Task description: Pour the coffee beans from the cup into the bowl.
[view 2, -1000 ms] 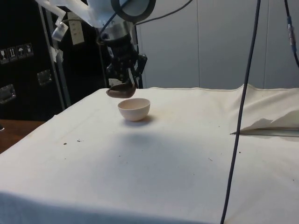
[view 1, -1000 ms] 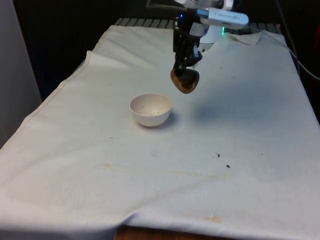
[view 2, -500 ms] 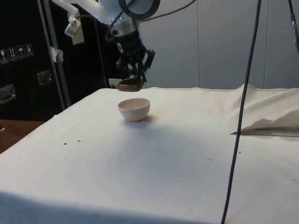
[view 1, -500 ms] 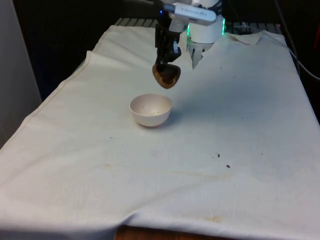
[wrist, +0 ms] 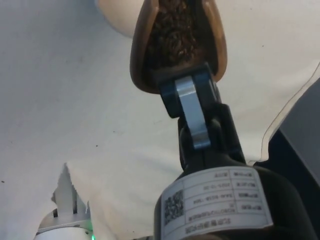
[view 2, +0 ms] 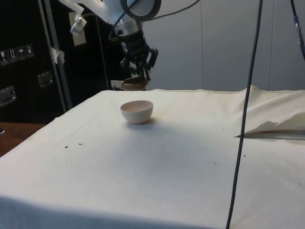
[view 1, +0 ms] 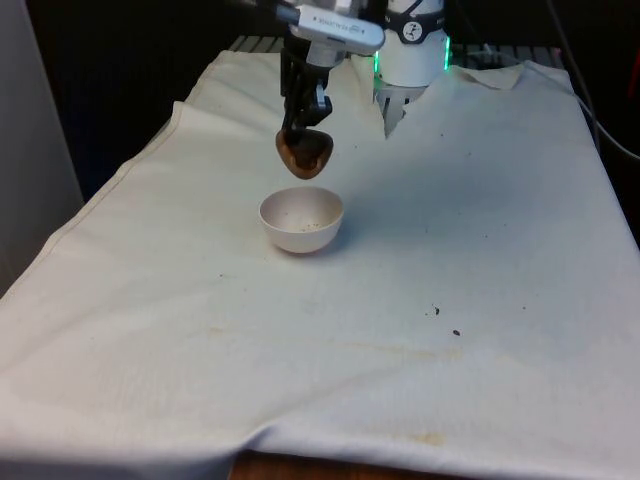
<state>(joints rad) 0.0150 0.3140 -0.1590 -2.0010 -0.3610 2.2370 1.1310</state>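
Observation:
My gripper (view 1: 303, 135) (view 2: 138, 76) is shut on the rim of a brown cup (view 1: 304, 153) (view 2: 134, 84) and holds it in the air. The cup (wrist: 175, 40) is full of dark coffee beans (wrist: 172, 30). A white bowl (view 1: 301, 219) (view 2: 137, 111) stands on the cloth, with only a few specks inside. The cup hangs just above the bowl's far rim, slightly towards the front view's left. A sliver of the bowl (wrist: 117, 17) shows beyond the cup in the wrist view.
A few loose dark beans (view 1: 446, 322) lie on the white cloth (view 1: 450, 230) towards the front view's right. A black cable (view 2: 243, 119) hangs down in the side view. A folded edge of cloth (view 2: 276, 126) lies at the side view's right.
The gripper has carried the cup towards the front view's left, from beside the bowl to above its far rim. The bowl has not moved.

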